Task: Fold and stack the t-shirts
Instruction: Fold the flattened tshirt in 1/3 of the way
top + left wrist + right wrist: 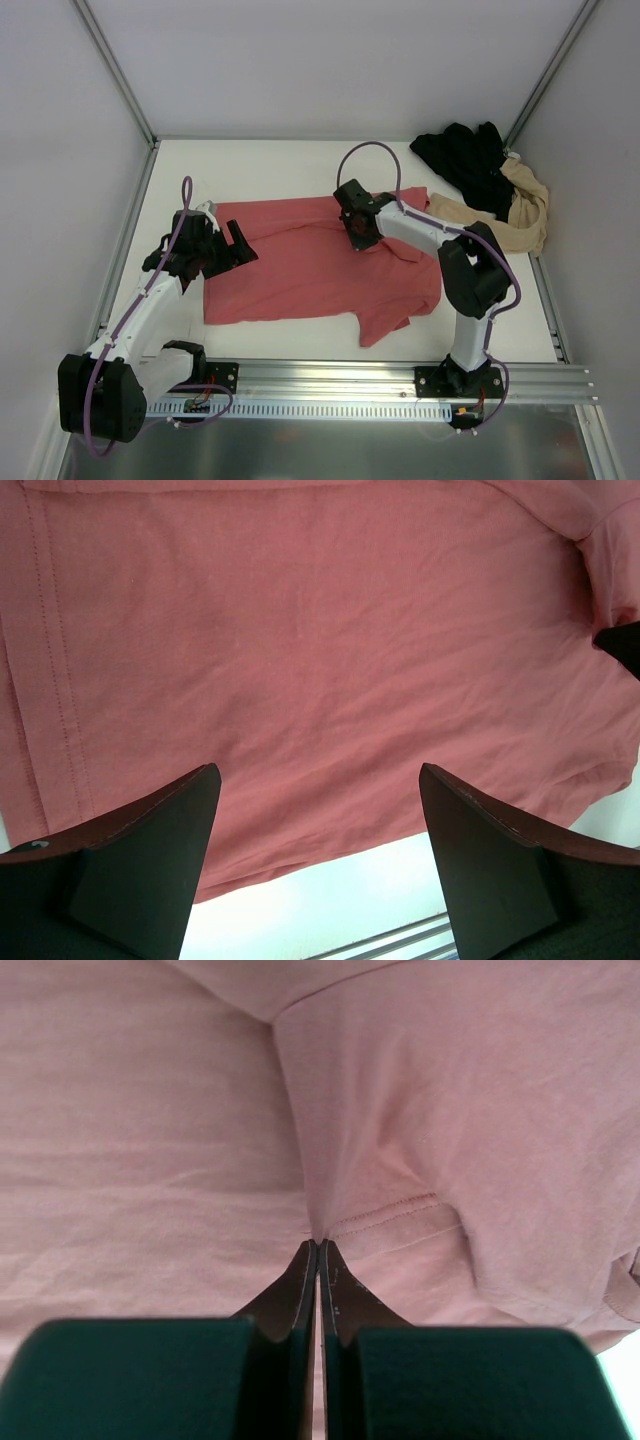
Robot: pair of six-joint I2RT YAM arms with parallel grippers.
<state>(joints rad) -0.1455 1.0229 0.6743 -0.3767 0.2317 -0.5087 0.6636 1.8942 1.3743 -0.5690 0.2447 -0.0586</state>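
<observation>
A white table (300, 165) is closed in by 3 pale walls (330, 60), with a metal post (112, 70) slanting up left of the red shirt (300, 265) and another to its right. Nearer than the shirt, a metal rail (400, 380) carries both arm bases. The shirt lies spread flat mid-table, 1 sleeve trailing toward the rail.

The left gripper (238, 245) hangs over the shirt's left edge, jaws spread wide and holding nothing. The right gripper (358, 228) sits on the shirt's far right part, jaws closed tight, a ridge of red cloth pinched at the tips (318, 1245). Right of the shirt, in the far corner, the black shirt (465, 160) lies crumpled on the tan shirt (525, 205).
</observation>
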